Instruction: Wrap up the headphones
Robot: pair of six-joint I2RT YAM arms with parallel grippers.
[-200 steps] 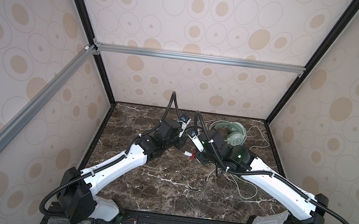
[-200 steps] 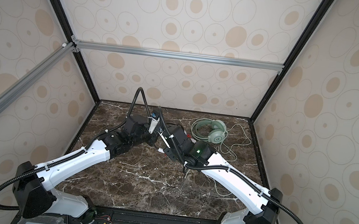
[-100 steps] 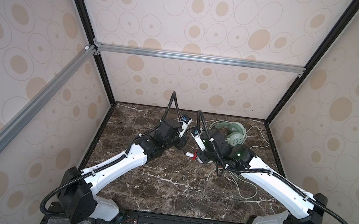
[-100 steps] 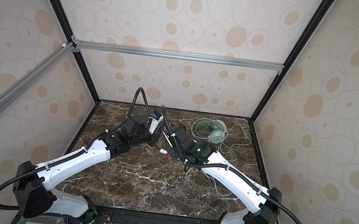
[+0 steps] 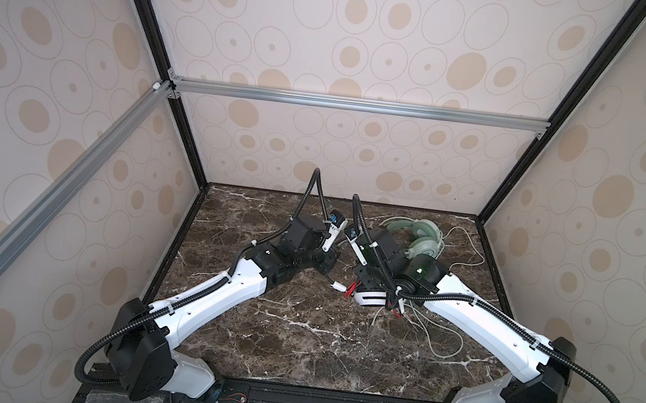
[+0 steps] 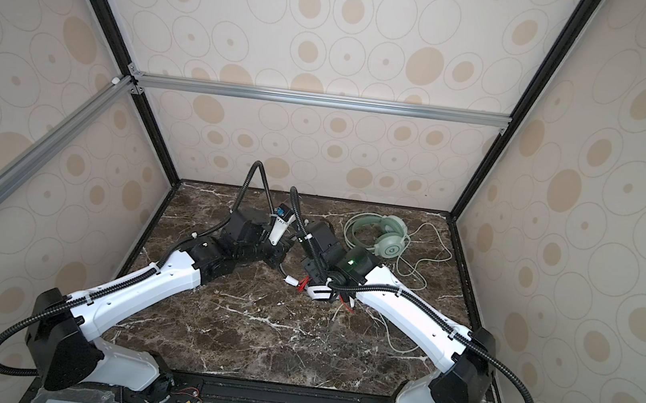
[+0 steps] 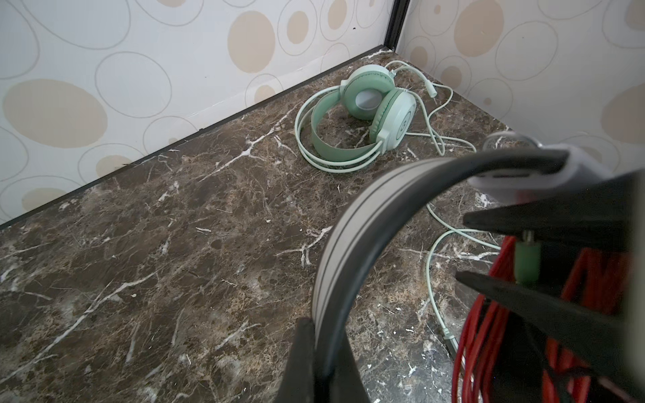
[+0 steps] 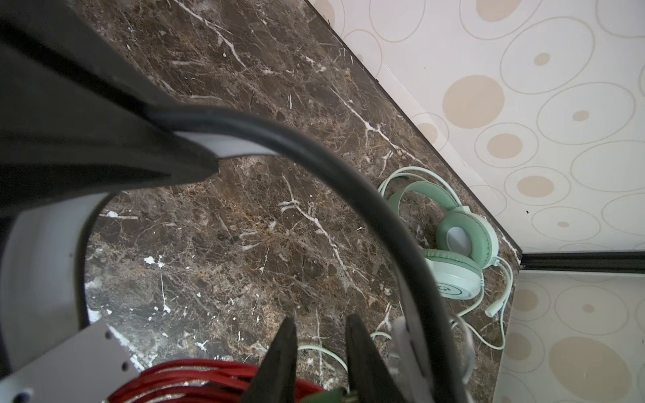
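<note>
The left arm has shifted and turned slightly since a second ago, while the right wrist has crept a little toward twelve o'clock and its jaws, then nearly closed, have come apart; the left gripper (image 7: 323, 349) is pressed together on the headband of the white headset (image 7: 335, 244), which arcs away from it toward the right gripper (image 8: 321, 324); so the band's long axis runs roughly nine to three across the middle of the marble table (image 5: 296, 333), one tool at each end, with a white ear cup (image 5: 369, 299) showing at six o'clock of the right wrist in both top views; the red cord (image 7: 488, 331) lies bunched in loops just beside the right jaws; those jaws stand slightly spread, bare marble visible between their tips, and a green plug (image 7: 527, 261) lies crosswise in the gap; whether they bear on it I cannot tell; I judge the coming move to turn on that plug, which sits at the right tool and away from the left one, so the right arm must tuck or drop it while the left steadies the band; further right, the mint-green headset (image 5: 424, 234) lies near the far right corner, between one and two o'clock from the right gripper, its pale cord (image 7: 427, 275) trailing loose toward five o'clock, unwrapped, and the right arm is plainly the nearer; no container is in view.
</note>
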